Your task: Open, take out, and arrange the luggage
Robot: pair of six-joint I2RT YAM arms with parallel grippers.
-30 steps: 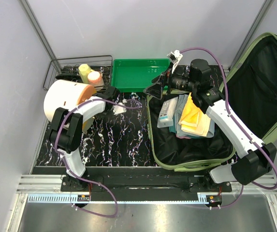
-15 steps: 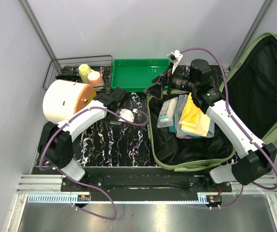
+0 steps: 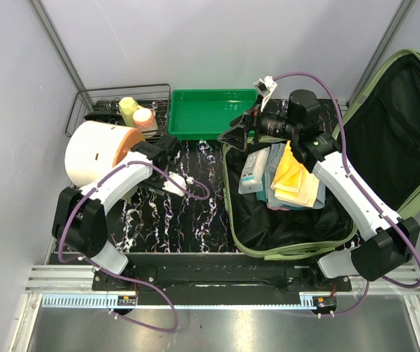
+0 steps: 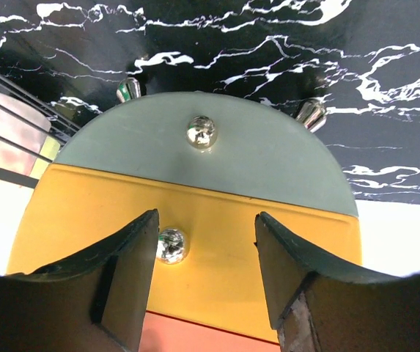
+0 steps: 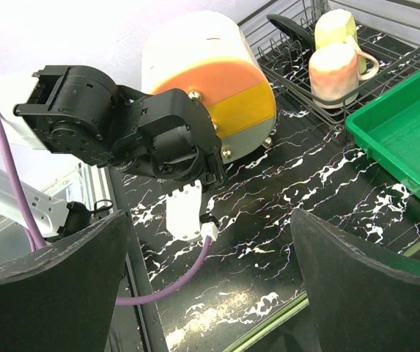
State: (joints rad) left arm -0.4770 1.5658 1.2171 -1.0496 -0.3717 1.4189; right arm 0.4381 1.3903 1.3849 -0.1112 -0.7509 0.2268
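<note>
The pale olive-green hard-shell suitcase (image 3: 290, 220) loses part of its raised lid past the right edge of the top view, and its far left corner is hidden behind the right gripper (image 3: 235, 134). From the left wrist, the left gripper (image 4: 206, 235) is cut off by the bottom edge. It covers part of the white drum's grey, yellow and orange end face (image 4: 195, 169), and the black wire rack (image 4: 19, 110) is cut off at the left. From the right wrist, the bright green plastic tray (image 5: 407, 139) runs off the right edge.
</note>
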